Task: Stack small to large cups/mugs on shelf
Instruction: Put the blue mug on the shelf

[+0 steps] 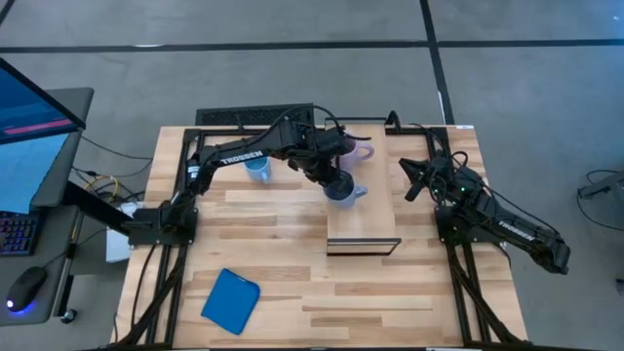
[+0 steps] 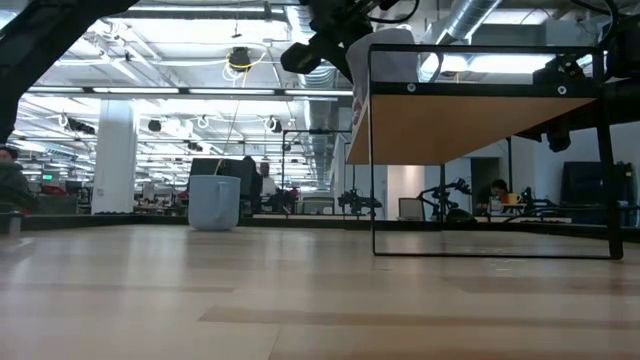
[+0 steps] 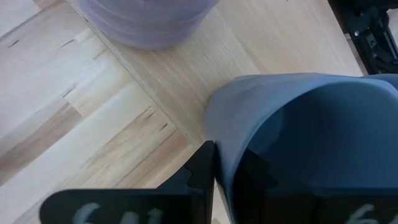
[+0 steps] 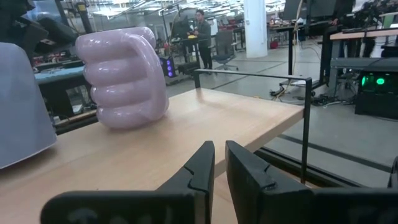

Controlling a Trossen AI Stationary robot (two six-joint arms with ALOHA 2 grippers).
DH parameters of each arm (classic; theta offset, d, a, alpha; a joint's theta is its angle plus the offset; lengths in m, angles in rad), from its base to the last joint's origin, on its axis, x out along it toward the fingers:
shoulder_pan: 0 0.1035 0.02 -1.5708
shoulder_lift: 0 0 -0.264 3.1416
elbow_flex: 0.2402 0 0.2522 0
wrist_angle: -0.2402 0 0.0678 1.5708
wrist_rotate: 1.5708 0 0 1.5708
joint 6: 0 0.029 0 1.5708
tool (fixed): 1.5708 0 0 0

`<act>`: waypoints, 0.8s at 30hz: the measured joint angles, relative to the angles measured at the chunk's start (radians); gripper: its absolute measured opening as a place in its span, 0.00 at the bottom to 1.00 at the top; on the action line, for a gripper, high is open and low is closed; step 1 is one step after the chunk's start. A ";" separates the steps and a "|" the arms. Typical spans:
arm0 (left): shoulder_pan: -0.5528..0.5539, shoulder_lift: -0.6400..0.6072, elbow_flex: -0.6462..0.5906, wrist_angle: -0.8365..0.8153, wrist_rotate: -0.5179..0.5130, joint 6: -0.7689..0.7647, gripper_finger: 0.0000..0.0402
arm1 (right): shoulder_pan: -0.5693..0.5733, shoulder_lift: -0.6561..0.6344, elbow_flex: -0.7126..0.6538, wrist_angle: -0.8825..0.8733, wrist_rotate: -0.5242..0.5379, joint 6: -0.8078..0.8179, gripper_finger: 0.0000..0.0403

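Grey concrete floor (image 1: 292, 78) around the table; bright ceiling strip lights (image 2: 190, 92); white pillar (image 2: 113, 155); distant desks (image 4: 360, 34)

Slatted wood bench (image 1: 292, 283) carries the shelf (image 1: 375, 219), a pale board on a dark frame, set right of centre. On the shelf: pale purple mug (image 1: 353, 151) at the far end, grey-blue mug (image 1: 342, 190) just nearer, at the left edge w/ the left hand (image 1: 333, 182) on it. Directly on the bench: light blue mug (image 1: 257, 170) left of the shelf, flat blue pad (image 1: 231, 300) near the front left.
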 joint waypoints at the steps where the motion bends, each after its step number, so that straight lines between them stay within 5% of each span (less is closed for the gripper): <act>1: 0.001 0.000 0.000 0.000 0.000 0.000 0.08 | 0.000 0.000 0.000 0.000 0.000 0.000 0.16; 24: 0.013 -0.003 0.002 0.002 -0.002 -0.036 0.13 | 0.000 0.000 0.000 0.000 0.000 0.000 0.16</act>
